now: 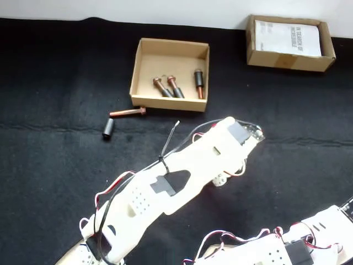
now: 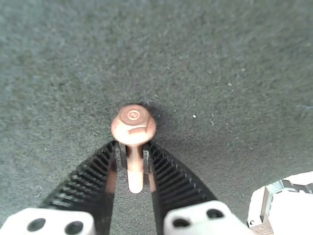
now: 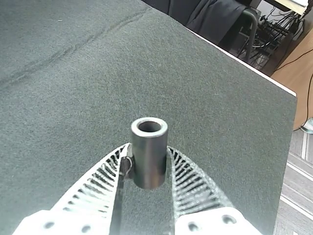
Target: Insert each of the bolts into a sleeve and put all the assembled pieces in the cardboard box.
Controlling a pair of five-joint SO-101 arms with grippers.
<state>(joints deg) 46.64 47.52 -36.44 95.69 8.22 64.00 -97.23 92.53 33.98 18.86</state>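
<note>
Left gripper [image 2: 131, 151] pinches the bolt [image 2: 133, 126] by its shank; right gripper [image 3: 148, 150] clamps the sleeve [image 3: 149, 164]. Bring your bolt square to the sleeve's bore, which looks clear.

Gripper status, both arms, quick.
Left gripper: shut on a copper bolt.
Right gripper: shut on a dark sleeve.

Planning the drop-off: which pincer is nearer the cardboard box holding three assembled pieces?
Left. The left arm extends to just short of the box, left pincer shut on a bolt. The right arm, right pincer holding a sleeve, lies farther back, off to the right.
</note>
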